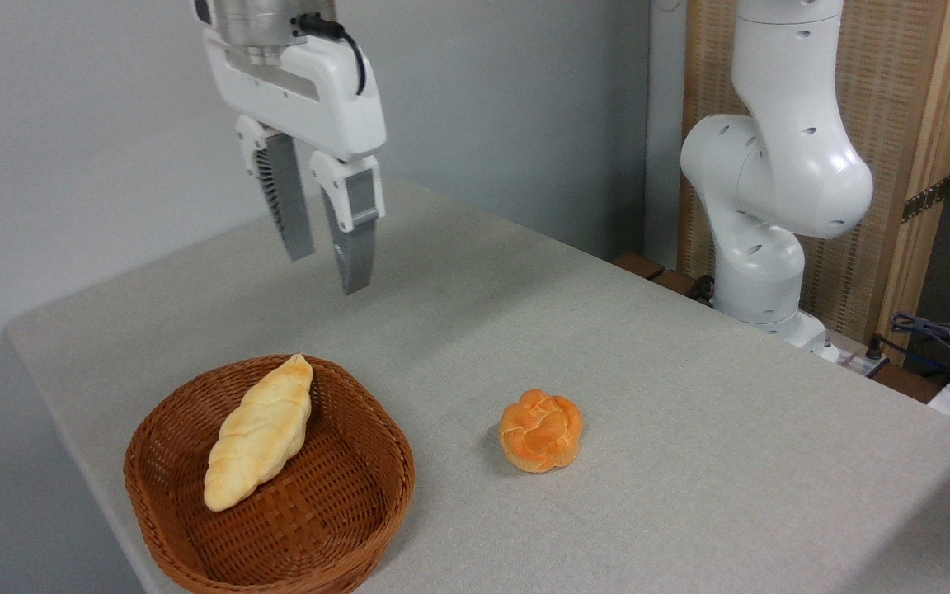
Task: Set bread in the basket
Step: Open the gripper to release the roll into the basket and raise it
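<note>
You see bread (259,433) lying inside basket (359,503), tip at 1 o'clock rim; tool (330,268) released overhead, holding nothing.

Grey cloth-covered table (689,429), pale grey wall (508,99), wood-framed woven screen (912,124) behind

text: none legible | labels: none | brands: none | numbers: 0 | signs: none

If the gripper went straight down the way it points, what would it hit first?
Probably the basket; the open gripper seems to hang high above it, though depth is unclear.
</note>
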Available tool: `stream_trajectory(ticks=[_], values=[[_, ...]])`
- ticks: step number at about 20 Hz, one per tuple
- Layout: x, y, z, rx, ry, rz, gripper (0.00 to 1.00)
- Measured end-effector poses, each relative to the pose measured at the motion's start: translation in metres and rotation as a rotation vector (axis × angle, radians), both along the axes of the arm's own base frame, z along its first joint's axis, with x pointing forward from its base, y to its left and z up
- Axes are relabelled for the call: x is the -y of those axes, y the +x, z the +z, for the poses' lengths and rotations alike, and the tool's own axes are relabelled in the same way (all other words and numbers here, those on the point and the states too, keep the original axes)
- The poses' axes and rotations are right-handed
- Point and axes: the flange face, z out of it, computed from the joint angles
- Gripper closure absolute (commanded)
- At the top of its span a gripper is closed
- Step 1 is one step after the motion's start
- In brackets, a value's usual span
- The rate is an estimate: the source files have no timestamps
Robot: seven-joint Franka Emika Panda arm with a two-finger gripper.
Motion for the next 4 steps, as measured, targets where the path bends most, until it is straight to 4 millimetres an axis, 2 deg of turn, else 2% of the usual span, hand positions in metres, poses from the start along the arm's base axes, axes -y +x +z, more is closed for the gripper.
stream_trajectory(ticks=[4], values=[[-0.0096,-0.0015,-0.0057,-0.034,0.005,0.003,0.0]])
